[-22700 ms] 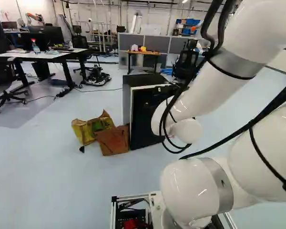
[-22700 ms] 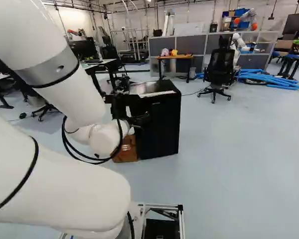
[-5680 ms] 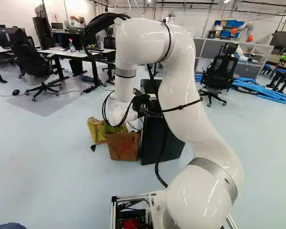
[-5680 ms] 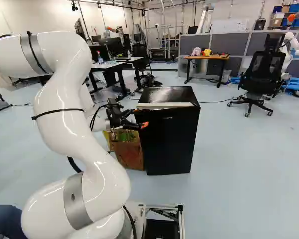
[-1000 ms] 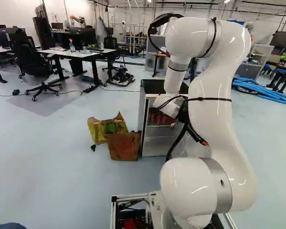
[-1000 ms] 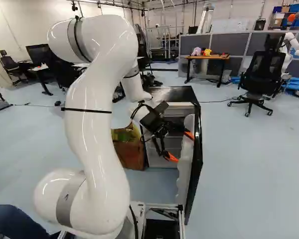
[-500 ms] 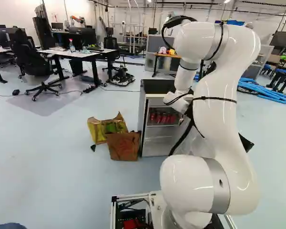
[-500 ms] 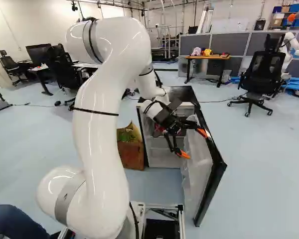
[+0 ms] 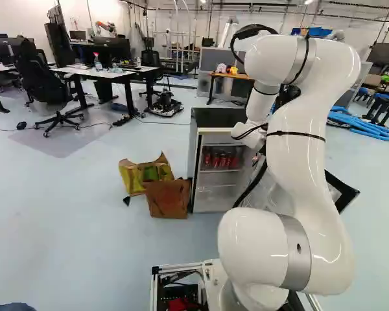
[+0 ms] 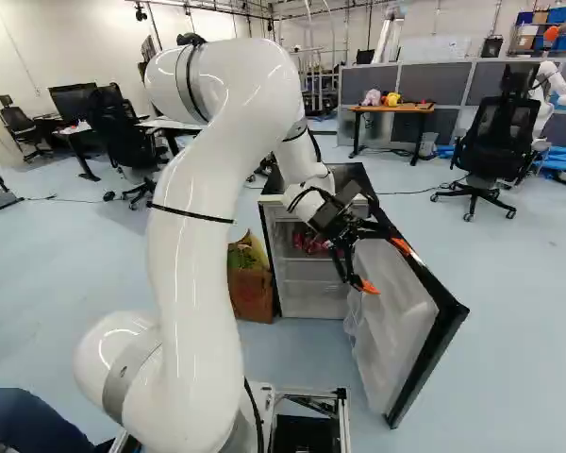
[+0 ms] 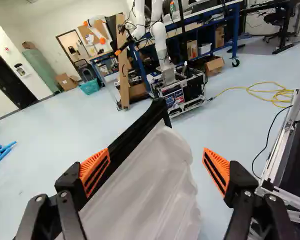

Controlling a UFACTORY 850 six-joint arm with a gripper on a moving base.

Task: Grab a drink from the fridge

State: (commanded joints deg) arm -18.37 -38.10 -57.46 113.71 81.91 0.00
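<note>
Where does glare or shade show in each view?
Left base view: glare streaks on the glossy white arm, red drinks shaded inside the black-topped fridge; right base view: similar arm streaks; wrist view: soft sheen on the ridged white door liner.

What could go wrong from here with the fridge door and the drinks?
1. The hand is open, not gripping the fridge door; one orange pad overlaps its dark edge, so it could slip off mid-push.
2. The arm reaches in between door and fridge; if the door swings back, it may knock the arm.
3. The red drinks stand close together on their shelf; reaching for one might topple its neighbours.
</note>
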